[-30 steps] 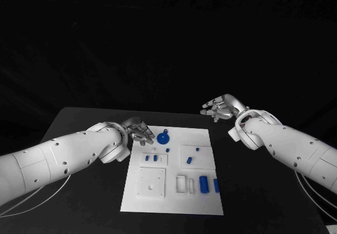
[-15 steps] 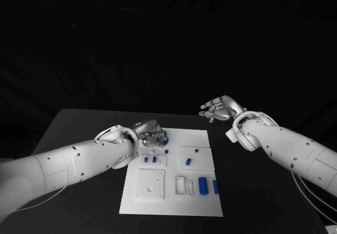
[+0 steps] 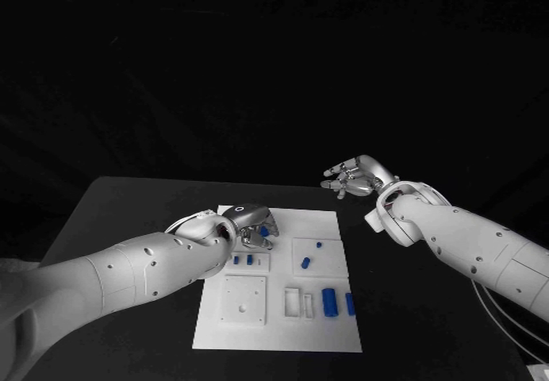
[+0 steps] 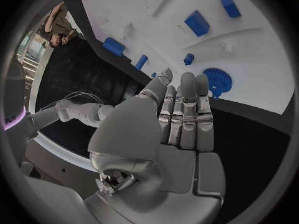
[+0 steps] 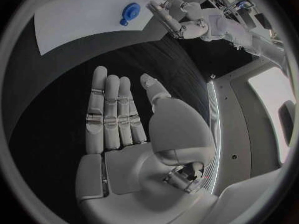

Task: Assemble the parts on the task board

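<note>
Head view: on the black worktop (image 3: 126, 206) lies the task board (image 3: 280, 329). The left hand (image 3: 246, 225), fingers part bent and empty, hovers over the blue gear (image 4: 217, 81), likely to grasp it; the right hand (image 3: 357, 176) waits aside, part open, fingers together.

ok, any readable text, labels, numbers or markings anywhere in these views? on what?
None readable.
Task board: plain white, no print visible.
Blue parts, e.g. the gear: no markings visible.
Left hand and right hand: bare metal, no label or number visible.
</note>
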Motion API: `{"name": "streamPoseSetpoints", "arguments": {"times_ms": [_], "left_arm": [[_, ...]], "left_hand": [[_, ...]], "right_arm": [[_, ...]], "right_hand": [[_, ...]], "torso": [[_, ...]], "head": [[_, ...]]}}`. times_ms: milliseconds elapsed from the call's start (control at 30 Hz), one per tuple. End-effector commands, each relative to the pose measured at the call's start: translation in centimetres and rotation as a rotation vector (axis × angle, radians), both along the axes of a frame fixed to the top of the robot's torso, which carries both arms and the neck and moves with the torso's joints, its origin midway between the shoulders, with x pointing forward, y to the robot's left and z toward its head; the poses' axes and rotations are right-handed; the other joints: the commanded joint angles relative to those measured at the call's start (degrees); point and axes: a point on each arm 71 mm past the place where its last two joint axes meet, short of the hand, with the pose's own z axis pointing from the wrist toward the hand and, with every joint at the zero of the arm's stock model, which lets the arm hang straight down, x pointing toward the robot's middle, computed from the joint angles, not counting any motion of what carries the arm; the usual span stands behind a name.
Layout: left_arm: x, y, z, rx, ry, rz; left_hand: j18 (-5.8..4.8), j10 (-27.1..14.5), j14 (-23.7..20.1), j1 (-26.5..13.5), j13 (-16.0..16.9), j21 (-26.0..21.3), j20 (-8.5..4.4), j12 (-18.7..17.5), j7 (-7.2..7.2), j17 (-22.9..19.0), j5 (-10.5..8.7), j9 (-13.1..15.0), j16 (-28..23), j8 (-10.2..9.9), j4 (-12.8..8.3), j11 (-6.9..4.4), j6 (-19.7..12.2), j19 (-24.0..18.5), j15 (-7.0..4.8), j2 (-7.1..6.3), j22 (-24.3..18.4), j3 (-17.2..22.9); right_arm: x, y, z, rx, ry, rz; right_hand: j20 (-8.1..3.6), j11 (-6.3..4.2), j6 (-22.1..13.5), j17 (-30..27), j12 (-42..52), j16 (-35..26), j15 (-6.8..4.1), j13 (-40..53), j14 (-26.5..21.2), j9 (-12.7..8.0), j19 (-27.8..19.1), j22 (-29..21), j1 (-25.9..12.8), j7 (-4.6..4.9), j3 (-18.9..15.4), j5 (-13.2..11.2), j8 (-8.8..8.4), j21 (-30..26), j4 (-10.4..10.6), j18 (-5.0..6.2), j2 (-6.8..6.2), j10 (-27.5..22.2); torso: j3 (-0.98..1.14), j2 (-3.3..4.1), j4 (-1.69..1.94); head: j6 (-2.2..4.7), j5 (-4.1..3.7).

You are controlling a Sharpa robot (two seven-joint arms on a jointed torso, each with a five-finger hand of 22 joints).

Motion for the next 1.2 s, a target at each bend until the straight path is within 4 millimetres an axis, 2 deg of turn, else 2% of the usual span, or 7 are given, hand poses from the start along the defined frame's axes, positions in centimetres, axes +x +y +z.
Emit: {"name": "streamPoseSetpoints", "arguments": {"times_ms": [33, 233, 400, 600, 800, 933, 1200], "left_arm": [[-0.1, -0.4, -0.4, 0.068, -0.037, -0.033], [0.1, -0.7, -1.2, 0.096, -0.042, -0.027], [0.2, -0.9, -1.8, 0.114, -0.040, -0.024], [0.4, -0.7, -2.3, 0.128, -0.044, -0.011], [0.6, -0.5, -2.4, 0.132, -0.061, -0.001], [0.8, -0.4, -2.5, 0.139, -0.066, 0.007], [1.1, -0.1, -2.7, 0.154, -0.064, 0.022]], "left_hand": [[0.52, -0.56, 0.55, 0.14, -0.08, 0.00, 0.09, -0.33, 0.00, 0.20, -0.14, -0.06, 0.93, -0.24, 0.62, 0.09, -0.69, 0.65, 0.00, -0.72, 1.25, -0.05], [0.79, -0.37, 0.50, 0.59, -0.09, 2.12, -0.09, -0.34, 0.13, 0.72, 0.15, -0.06, 5.05, -0.24, 1.58, 0.00, -0.57, 1.22, -0.13, -1.16, 1.42, 0.83], [0.97, 0.62, 0.94, 0.33, -0.12, 4.09, -0.29, -0.39, 0.31, 1.13, 0.29, -0.06, 7.28, -0.24, 1.46, -0.25, 0.05, 1.46, -0.32, -0.89, 1.50, 1.97], [1.39, 1.90, 1.03, -0.41, -0.12, 8.62, -0.38, -0.37, 0.47, 1.01, 0.51, -0.07, 9.74, -0.23, 0.86, -0.42, 0.42, 0.34, -0.36, -0.64, 1.51, 4.80], [1.76, 2.17, 0.92, -0.60, -0.11, 11.66, -0.26, -0.34, 0.45, 0.53, 0.57, -0.10, 10.28, -0.23, 0.70, -0.41, -0.06, -1.01, -0.28, -0.81, 1.43, 6.42], [1.92, 1.74, 0.84, -0.52, -0.11, 13.40, -0.19, -0.33, 0.52, 0.15, 0.59, -0.10, 10.41, -0.24, 0.90, -0.29, -0.04, -1.84, -0.22, -0.95, 1.34, 7.08], [2.01, 1.49, 0.87, -0.65, -0.12, 13.74, -0.10, -0.35, 0.59, 0.07, 0.50, -0.11, 10.48, -0.25, 1.26, -0.19, 0.00, -2.01, -0.12, -0.71, 1.30, 7.24]], "right_arm": [[-0.1, 0.3, 0.2, 0.008, -0.013, 0.013], [-0.2, 0.5, 0.3, 0.010, -0.015, 0.018], [-0.2, 0.6, 0.3, 0.012, -0.017, 0.022], [-0.3, 0.8, 0.5, 0.013, -0.019, 0.027], [-0.3, 0.8, 0.5, 0.014, -0.020, 0.029], [-0.4, 0.9, 0.6, 0.015, -0.020, 0.031], [-0.4, 1.0, 0.6, 0.016, -0.020, 0.034]], "right_hand": [[0.11, 0.07, 0.17, -0.04, 0.00, 0.23, -0.02, -0.04, -0.57, -0.02, -0.02, -0.05, -0.32, 0.16, 0.14, -0.10, -0.08, 0.17, -0.06, -0.85, -0.13, -0.34], [0.12, 0.08, 0.14, -0.21, -0.06, 0.27, -0.01, -0.24, -0.60, -0.02, -0.03, -0.30, -0.33, 0.16, 0.08, -0.02, -0.08, 0.25, -0.05, -0.84, -0.14, -0.31], [0.12, 0.08, 0.14, -0.21, -0.06, 0.27, -0.01, -0.24, -0.60, -0.02, -0.03, -0.30, -0.33, 0.16, 0.08, -0.02, -0.08, 0.25, -0.05, -0.84, -0.14, -0.31], [0.12, 0.08, 0.14, -0.21, -0.06, 0.27, -0.01, -0.24, -0.60, -0.02, -0.03, -0.30, -0.33, 0.16, 0.08, -0.02, -0.08, 0.25, -0.05, -0.84, -0.14, -0.31], [0.11, 0.06, 0.18, -0.47, -0.03, 0.43, -0.02, -0.51, -0.60, -0.01, 0.00, -0.79, -0.30, 0.14, -0.07, 0.03, -0.08, 0.48, -0.01, -0.84, -0.16, -0.23], [0.11, 0.06, 0.18, -0.47, -0.03, 0.43, -0.02, -0.51, -0.60, -0.01, 0.00, -0.79, -0.30, 0.14, -0.07, 0.03, -0.08, 0.48, -0.01, -0.84, -0.16, -0.23], [0.09, 0.04, 0.19, -0.63, 0.04, 0.56, -0.03, -0.66, -0.62, -0.01, -0.01, -1.17, -0.28, 0.13, -0.18, 0.05, -0.08, 0.70, 0.05, -0.85, -0.13, -0.15]], "torso": [[0.02, 0.10, -0.13], [-0.04, 0.19, -0.19], [-0.02, 0.31, -0.32], [-0.03, 0.36, -0.31], [-0.06, 0.31, -0.19], [-0.07, 0.26, -0.25], [-0.06, 0.24, -0.17]], "head": [[0.02, -0.02], [-0.09, -0.19], [-0.12, -0.26], [-0.25, -0.47], [-0.37, -0.70], [-0.48, -0.72], [-0.47, -0.80]]}}
